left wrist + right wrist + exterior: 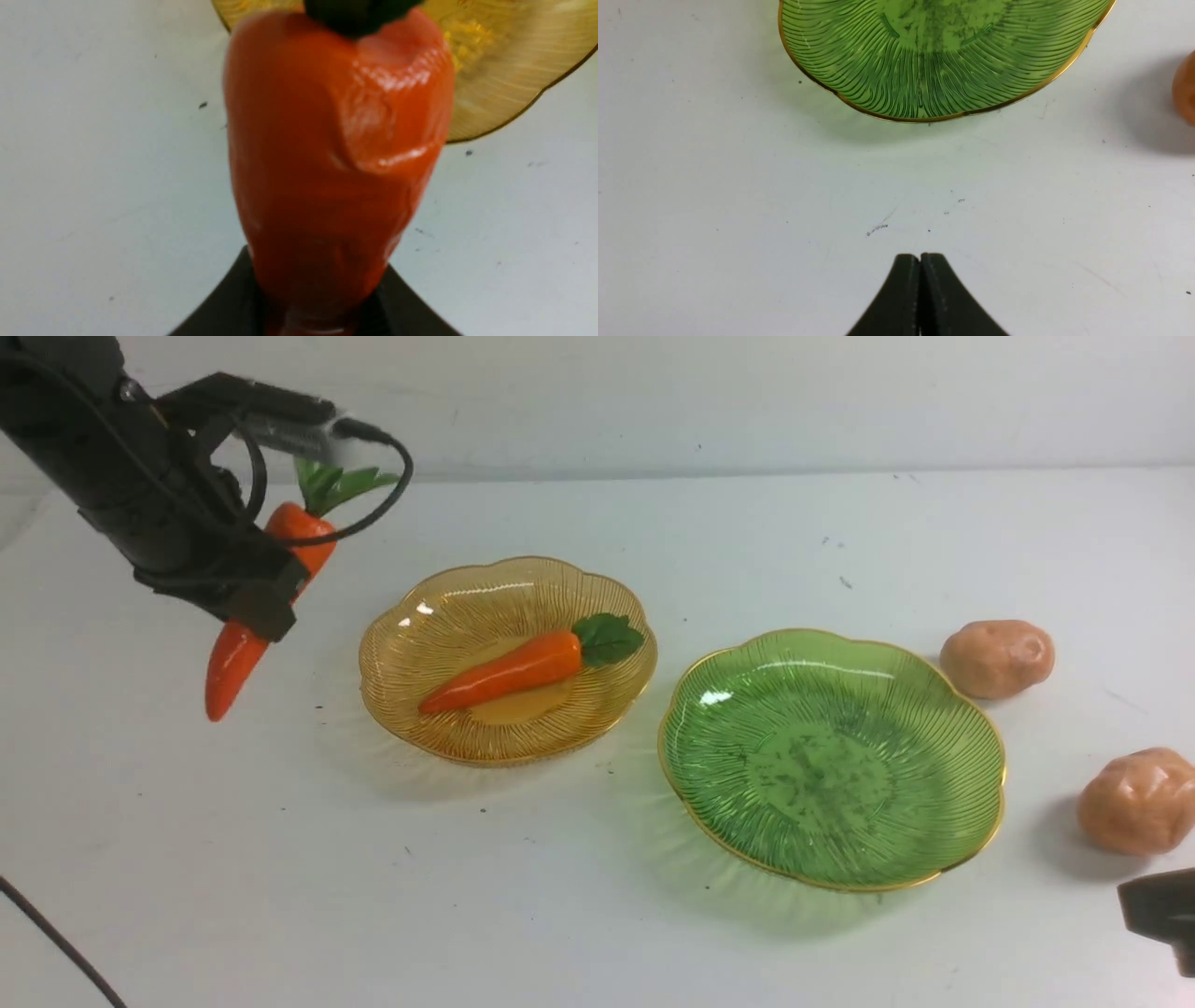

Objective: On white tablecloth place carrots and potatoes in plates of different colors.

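Carrot (235,663) in left pincer (264,600) (aloft)

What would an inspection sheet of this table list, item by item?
Surface: white tablecloth, flat, lightly marked.
Job's things: held carrot in the air to the left of the amber plate; second carrot lying in that plate; green plate holding nothing; far potato and near potato on the cloth to its right.
Clutter: only small dark specks.
Grippers: left gripper shut on the held carrot; right gripper with fingers shut, holding nothing, high over the cloth.
Cables: black cable looping off the left arm; second cable crossing the near left corner.
Surroundings: plain pale wall.
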You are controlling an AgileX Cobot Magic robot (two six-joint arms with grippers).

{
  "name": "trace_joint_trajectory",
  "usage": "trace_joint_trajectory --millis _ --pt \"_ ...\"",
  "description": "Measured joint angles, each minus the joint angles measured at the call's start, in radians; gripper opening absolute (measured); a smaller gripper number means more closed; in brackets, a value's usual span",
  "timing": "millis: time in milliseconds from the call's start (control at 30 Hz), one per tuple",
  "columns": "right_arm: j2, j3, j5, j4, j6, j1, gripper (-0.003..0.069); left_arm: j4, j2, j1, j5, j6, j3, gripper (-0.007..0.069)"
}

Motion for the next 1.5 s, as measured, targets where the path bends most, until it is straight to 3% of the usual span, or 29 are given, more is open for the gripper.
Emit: trace_joint_trajectory --millis 100,400,567,700,967,1133,1367,1500 --pt "0.0 0.0 0.001 0.01 0.0 0.0 -0.0015 -0.052 0.021 -0.013 -0.035 0.0 -0.017 0.0185" --pt "0.0 0.0 0.001 0.018 0.0 0.0 -0.0015 -0.111 0.243 -0.099 -0.391 0.0 -0.022 0.0242" --pt "0.0 0.0 0.001 0.018 0.0 0.0 -0.0015 -0.112 0.342 -0.113 -0.527 0.027 -0.022 0.0351" --pt "0.0 0.0 0.016 0.018 0.0 0.0 -0.0015 -0.111 0.392 -0.113 -0.42 0.031 -0.022 0.0421" --pt "0.0 0.0 0.023 0.018 0.0 0.0 -0.0015 -0.111 0.398 -0.114 -0.177 0.032 -0.023 0.044" --pt "0.0 0.0 0.024 0.018 0.0 0.0 -0.0015 -0.111 0.397 -0.115 -0.028 0.016 -0.023 0.0382" --pt "0.0 0.0 0.026 0.021 -0.001 0.0 -0.0015 -0.111 0.366 -0.117 -0.023 -0.085 0.001 0.0282" --pt "0.0 0.0 0.029 0.021 -0.001 0.0 -0.0015 -0.109 0.299 -0.128 -0.023 -0.108 0.056 0.0279"
